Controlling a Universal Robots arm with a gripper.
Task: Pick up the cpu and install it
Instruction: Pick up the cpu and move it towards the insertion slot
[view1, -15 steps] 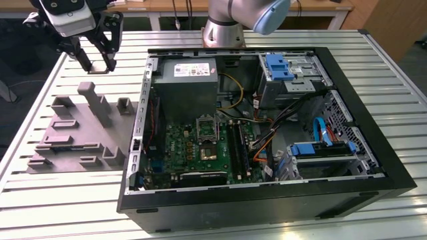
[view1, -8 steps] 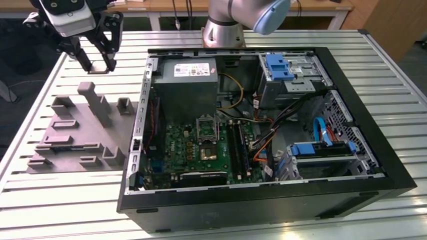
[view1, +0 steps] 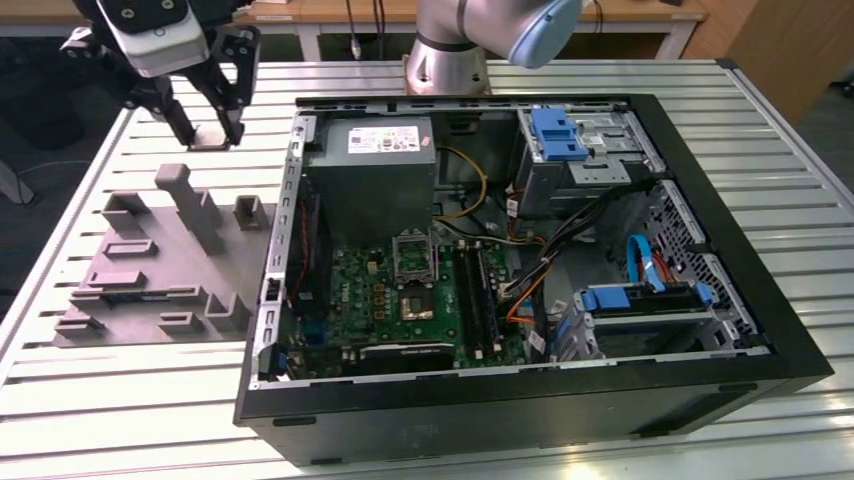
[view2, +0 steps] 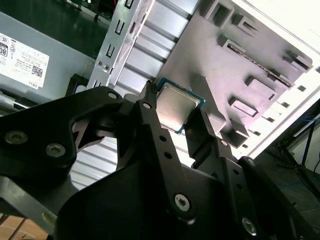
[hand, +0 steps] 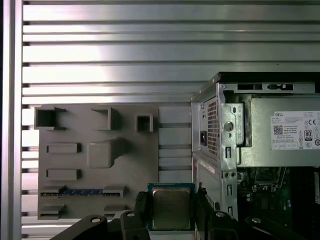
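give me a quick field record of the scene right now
gripper: shut on the cpu
cpu: held by its edges between the fingers, metal top showing in both wrist views
location: outside the computer case, near the grey holder
socket: in the case, dark centre
task state: cpu picked up, not installed

In both wrist views the jaws of the gripper (hand: 171, 200) cover two opposite edges of the cpu (hand: 171, 209), in the exterior view the item between the jaws is too small to identify, and the arm (view1: 487, 40) is cut off by the picture's top edge.
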